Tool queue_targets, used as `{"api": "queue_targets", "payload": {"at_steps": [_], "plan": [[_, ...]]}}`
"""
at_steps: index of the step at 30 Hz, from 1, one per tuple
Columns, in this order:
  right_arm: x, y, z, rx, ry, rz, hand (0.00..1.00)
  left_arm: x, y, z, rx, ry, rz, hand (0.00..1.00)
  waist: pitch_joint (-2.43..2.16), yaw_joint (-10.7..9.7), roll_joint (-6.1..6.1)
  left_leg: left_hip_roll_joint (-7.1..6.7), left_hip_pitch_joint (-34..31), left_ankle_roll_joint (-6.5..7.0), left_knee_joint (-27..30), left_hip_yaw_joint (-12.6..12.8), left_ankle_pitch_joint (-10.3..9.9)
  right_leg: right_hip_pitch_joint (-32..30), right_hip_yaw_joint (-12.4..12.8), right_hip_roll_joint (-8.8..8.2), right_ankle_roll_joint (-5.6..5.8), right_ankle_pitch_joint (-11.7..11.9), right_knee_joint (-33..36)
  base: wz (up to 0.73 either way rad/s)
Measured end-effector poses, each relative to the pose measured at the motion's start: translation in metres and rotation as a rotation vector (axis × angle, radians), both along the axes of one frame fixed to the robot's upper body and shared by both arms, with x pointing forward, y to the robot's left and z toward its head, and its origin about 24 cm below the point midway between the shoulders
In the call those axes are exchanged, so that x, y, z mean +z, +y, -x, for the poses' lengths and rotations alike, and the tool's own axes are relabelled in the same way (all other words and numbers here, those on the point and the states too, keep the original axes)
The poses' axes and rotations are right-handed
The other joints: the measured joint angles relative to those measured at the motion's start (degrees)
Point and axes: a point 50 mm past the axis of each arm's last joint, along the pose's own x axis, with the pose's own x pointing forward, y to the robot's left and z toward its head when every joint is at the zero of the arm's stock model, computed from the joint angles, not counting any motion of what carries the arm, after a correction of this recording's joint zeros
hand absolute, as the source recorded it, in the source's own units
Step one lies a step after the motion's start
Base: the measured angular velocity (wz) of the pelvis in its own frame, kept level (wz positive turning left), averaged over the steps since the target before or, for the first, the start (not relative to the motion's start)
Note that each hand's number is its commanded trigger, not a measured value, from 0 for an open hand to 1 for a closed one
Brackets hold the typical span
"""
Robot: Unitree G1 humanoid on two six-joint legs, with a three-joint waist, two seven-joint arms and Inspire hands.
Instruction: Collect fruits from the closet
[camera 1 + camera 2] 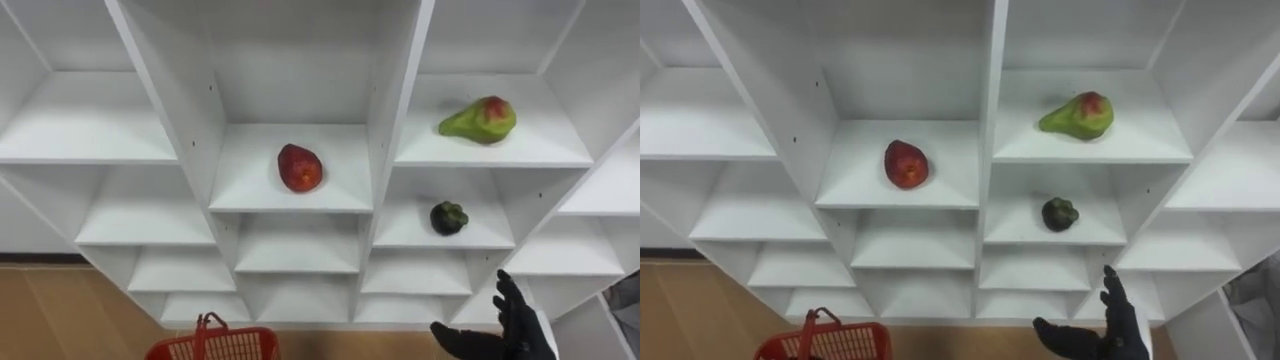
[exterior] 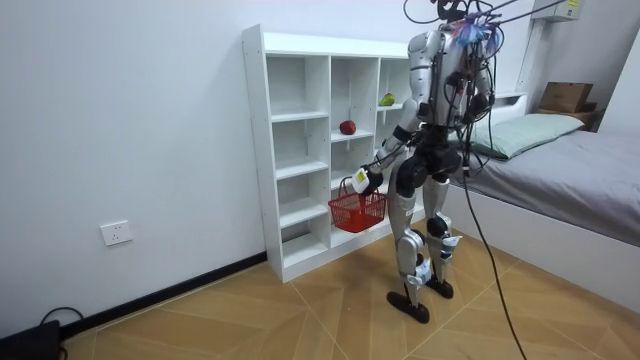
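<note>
Reaching up with the right hand, open with spread fingers and empty, may push the dark green fruit above it deeper into its narrow compartment of the closet. The pear higher up and the red fruit up-left need longer reaches, and the red basket gripped by the left hand could bump the closet's edge.

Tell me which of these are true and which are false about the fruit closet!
1. The red fruit lies on a shelf of the closet. True.
2. The pear is already in the red basket. False: it lies on a shelf up and right of the red fruit.
3. The dark green fruit lies one shelf below the pear. True.
4. The right hand grips the red fruit. False: it is open, low at the right, holding nothing.
5. The left hand holds the red basket. True.
</note>
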Motion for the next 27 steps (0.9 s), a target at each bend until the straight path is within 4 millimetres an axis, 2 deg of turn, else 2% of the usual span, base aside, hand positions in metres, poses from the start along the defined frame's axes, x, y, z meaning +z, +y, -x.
{"api": "queue_targets", "payload": {"at_steps": [3,4,14,22,27], "plan": [[0.015,0.007,-0.008,0.021,-0.090,0.027,0.00,-0.001,-0.005,-0.001,-0.030,0.004,0.010,1.00,0.12,-0.13,0.23,0.11,-0.23,0.00,-0.03,0.57,-0.01,-0.53,0.47,0.10,-0.02,0.14,0.08,-0.10],[0.019,0.009,-0.011,0.026,-0.114,0.036,0.00,-0.001,-0.006,-0.001,-0.042,0.005,0.017,1.00,0.03,-0.18,0.37,0.14,-0.55,0.00,-0.02,0.66,-0.01,-0.99,0.48,0.11,-0.03,0.23,0.14,-0.07],[0.040,0.009,-0.014,-0.028,-0.229,0.081,0.00,0.004,-0.011,-0.003,-0.064,-0.039,0.074,1.00,-0.17,-0.24,1.03,0.27,-1.09,0.01,-0.04,1.53,0.00,-2.14,0.55,0.13,-0.03,0.43,0.45,-0.03],[0.075,0.014,-0.024,-0.013,-0.404,0.211,0.00,0.004,-0.011,-0.002,-0.087,-0.030,0.085,1.00,-0.16,-0.26,0.97,0.37,-0.79,0.01,-0.02,2.25,0.00,-2.17,0.62,0.17,-0.03,0.46,0.93,-0.04],[0.089,0.018,-0.026,0.019,-0.493,0.273,0.00,0.002,-0.010,0.002,-0.103,-0.012,0.079,1.00,-0.04,-0.01,0.70,0.38,-0.81,0.01,-0.10,2.22,0.01,-2.19,0.59,0.20,-0.04,0.47,0.95,0.00]]}}
